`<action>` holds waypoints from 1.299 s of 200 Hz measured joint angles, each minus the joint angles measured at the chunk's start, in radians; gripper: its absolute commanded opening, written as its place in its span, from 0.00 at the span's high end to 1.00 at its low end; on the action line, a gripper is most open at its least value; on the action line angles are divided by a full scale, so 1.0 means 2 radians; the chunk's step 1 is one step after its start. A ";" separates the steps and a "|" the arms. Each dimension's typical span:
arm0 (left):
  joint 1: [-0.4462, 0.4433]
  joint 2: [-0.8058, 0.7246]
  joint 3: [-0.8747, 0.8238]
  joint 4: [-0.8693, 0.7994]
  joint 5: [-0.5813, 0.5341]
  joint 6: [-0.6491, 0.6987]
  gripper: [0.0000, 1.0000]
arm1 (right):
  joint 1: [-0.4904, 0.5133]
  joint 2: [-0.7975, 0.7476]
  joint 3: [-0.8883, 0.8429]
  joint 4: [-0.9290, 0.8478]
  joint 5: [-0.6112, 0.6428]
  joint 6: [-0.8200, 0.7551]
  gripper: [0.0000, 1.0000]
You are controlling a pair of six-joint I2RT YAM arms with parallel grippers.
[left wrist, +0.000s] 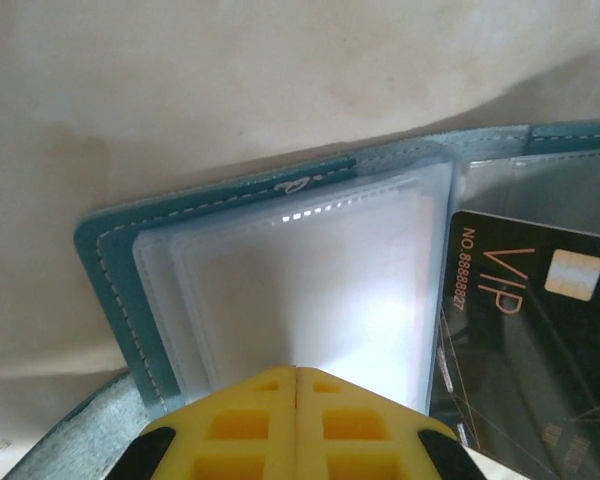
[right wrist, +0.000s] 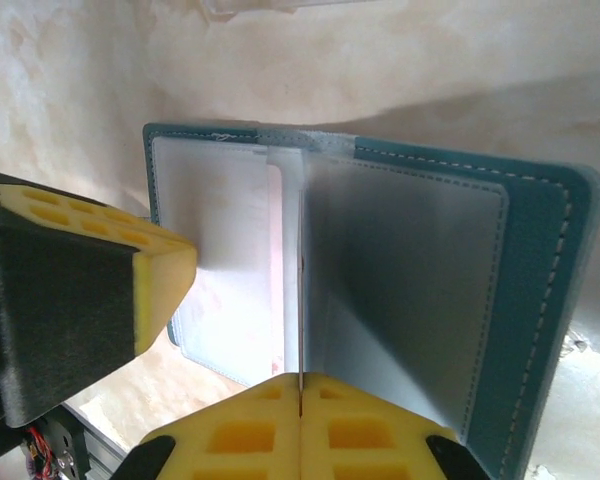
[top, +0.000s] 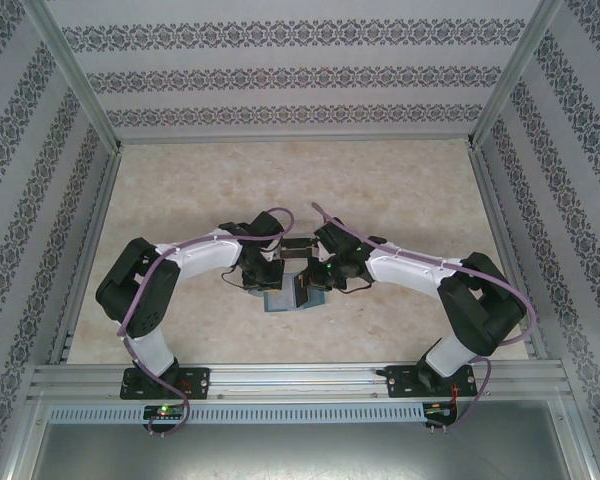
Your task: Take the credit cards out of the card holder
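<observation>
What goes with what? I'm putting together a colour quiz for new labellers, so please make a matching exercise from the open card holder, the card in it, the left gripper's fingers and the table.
Things:
A. card holder
B. VIP card
C. left gripper's fingers
D. table

Colours:
1. black with gold-toned lettering
2. pale marbled beige
3. teal-blue
4. yellow

Pairs: A-3, B-1, C-4, D-2
</observation>
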 measured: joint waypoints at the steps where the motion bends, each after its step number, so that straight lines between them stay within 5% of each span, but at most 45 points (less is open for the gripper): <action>1: 0.000 0.000 0.000 0.000 0.000 0.000 0.98 | 0.000 0.000 0.000 0.000 0.000 0.000 0.92; 154: 0.006 -0.101 0.000 -0.007 -0.035 0.000 0.95 | 0.000 -0.041 0.045 -0.061 0.028 -0.070 0.94; 208: 0.015 -0.118 -0.019 -0.006 -0.035 0.000 0.94 | -0.004 -0.048 0.083 -0.086 0.046 -0.194 0.95; 260: 0.024 -0.137 -0.050 -0.004 -0.033 -0.001 0.94 | -0.005 -0.036 0.150 -0.131 0.073 -0.403 0.98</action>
